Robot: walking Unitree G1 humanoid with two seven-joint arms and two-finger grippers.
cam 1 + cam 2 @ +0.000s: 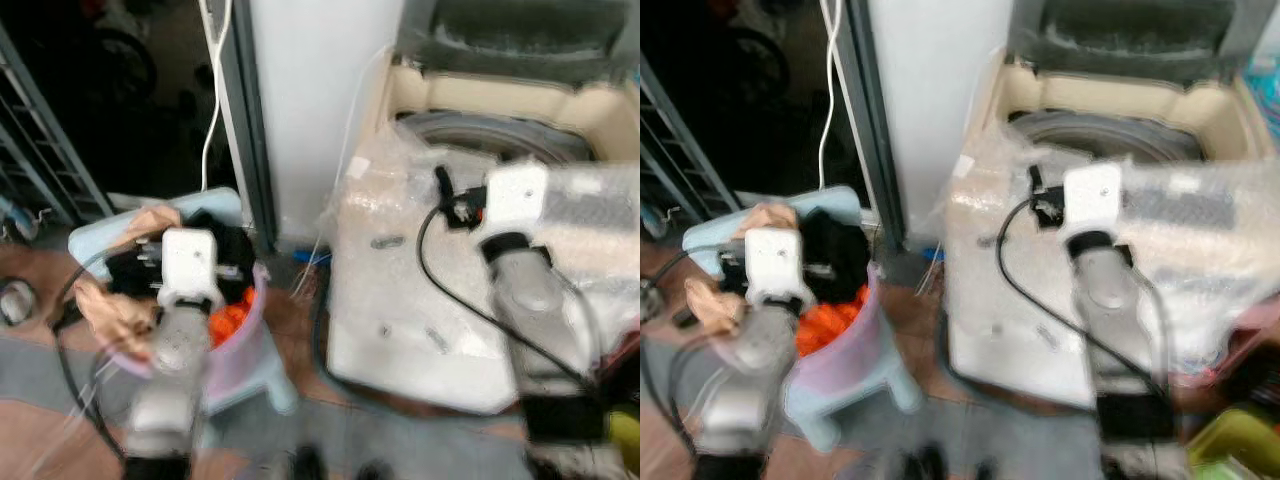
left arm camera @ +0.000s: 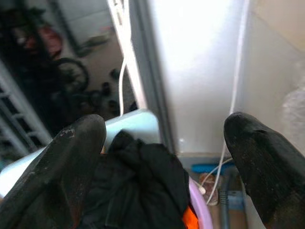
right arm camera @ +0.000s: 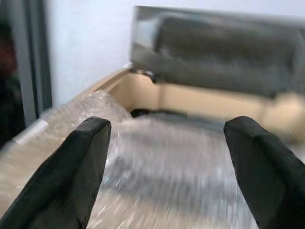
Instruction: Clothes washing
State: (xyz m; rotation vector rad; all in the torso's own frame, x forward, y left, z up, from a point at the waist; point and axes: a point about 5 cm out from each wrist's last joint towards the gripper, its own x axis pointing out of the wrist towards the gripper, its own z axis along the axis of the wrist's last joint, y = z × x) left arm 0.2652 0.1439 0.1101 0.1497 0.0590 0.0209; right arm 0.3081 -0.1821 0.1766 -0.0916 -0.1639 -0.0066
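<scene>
Black clothes [image 2: 138, 186] fill the basket [image 1: 245, 340]; the left gripper [image 2: 167, 143] hangs wide open and empty above, ready to grab.

The right gripper [image 3: 167, 143], open and empty too, waits over the washer [image 1: 480, 150].

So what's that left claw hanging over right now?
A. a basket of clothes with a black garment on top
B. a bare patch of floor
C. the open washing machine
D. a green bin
A: the left gripper, fingers apart, sits above the lilac laundry basket, with the black garment right below it and orange clothes beside.
</scene>
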